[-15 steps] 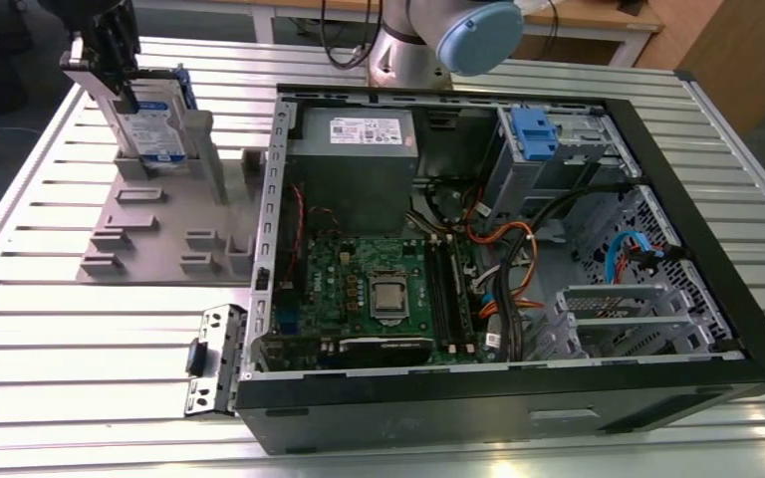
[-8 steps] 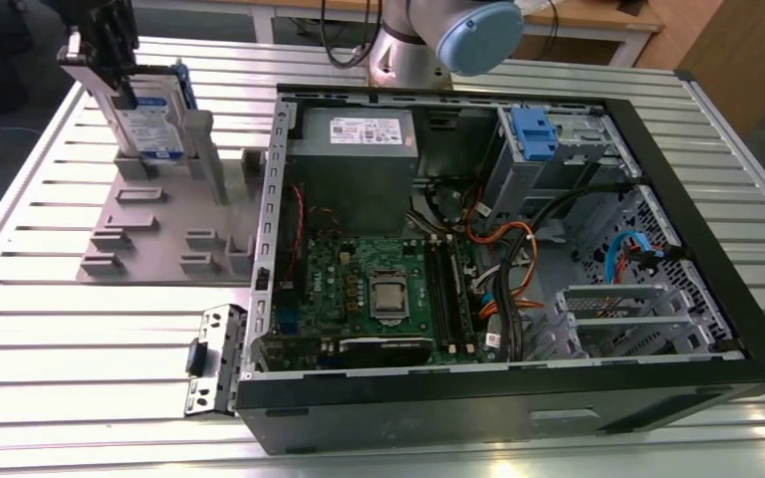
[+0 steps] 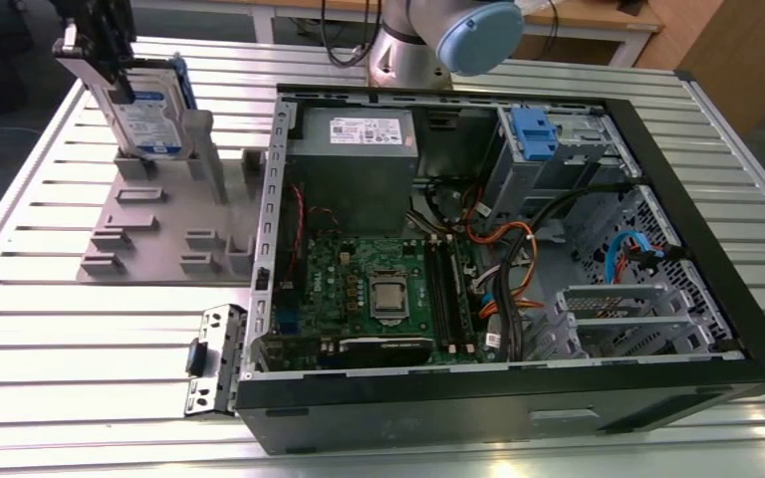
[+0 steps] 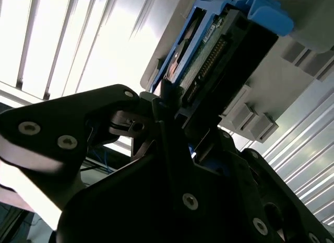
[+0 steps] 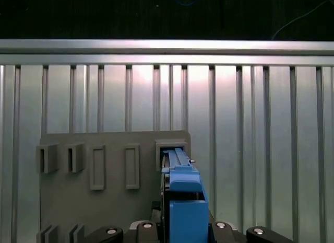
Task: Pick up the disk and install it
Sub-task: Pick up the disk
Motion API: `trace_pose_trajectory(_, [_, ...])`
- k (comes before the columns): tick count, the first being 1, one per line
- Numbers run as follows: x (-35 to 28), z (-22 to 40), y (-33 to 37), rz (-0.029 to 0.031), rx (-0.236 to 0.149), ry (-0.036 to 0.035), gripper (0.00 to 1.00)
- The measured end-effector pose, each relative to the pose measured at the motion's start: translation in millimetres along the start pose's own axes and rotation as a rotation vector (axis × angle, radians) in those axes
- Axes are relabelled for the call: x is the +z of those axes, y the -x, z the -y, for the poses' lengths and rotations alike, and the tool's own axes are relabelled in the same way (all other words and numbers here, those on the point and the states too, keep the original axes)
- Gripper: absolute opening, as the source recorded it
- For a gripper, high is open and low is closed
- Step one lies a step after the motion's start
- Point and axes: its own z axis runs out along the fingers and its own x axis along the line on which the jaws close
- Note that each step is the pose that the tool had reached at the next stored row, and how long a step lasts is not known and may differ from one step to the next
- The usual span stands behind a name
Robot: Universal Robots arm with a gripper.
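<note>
Hand (image 4: 166, 101) points down; clamps the upright disk (image 4: 209, 49).

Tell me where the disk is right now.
In the exterior view's upper left, the disk stands upright on the grey holder, beside the computer case, the gripper at its top.

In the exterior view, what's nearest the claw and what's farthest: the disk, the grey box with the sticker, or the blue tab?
1. The disk, right at the claw, standing at the exterior view's left.
2. The grey box, inside the computer case.
3. The blue tab, farther toward the exterior view's right.
</note>
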Motion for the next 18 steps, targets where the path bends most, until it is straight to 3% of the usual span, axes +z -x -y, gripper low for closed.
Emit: trace_pose_trajectory(18, [-16.6, -0.2, 0.5, 0.0011, 0.000, 0.0000, 0.36])
